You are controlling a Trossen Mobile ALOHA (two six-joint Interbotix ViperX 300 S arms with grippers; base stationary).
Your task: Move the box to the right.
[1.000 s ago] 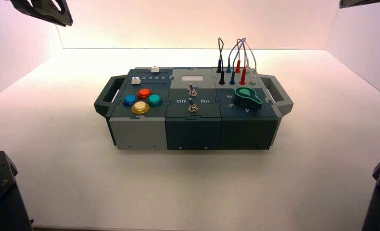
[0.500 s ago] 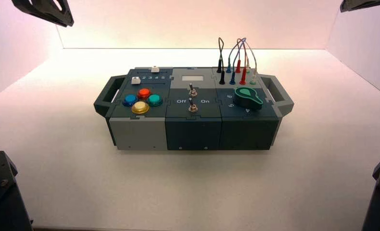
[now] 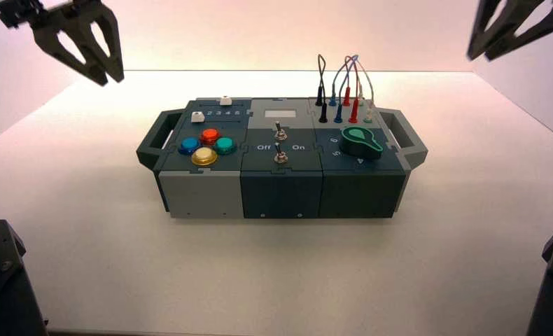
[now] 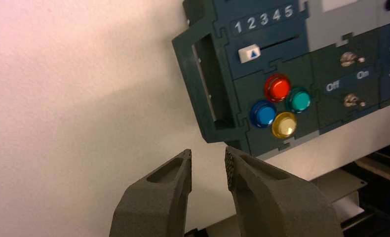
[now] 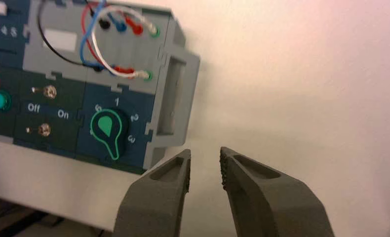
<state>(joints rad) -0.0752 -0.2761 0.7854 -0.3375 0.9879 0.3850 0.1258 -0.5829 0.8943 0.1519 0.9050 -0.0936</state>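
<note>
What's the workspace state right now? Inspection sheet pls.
Surface: white table, bare around the box.
Job's things: box stands mid-table, untouched; left handle and right handle free.
Clutter: nothing seen.
Grippers: left gripper raised above the far left, jaws open, empty; right gripper raised above the far right, jaws open, empty.
Cables: coloured plug wires looped on the box's far right corner, all plugged in.
Surroundings: white walls.

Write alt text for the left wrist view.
The left claw, fingers wide apart and holding nothing, hovers above the white table just off the box by its dark side handle. Beside the handle sit red, teal, blue and yellow buttons and a slider numbered 1 to 5.
</note>
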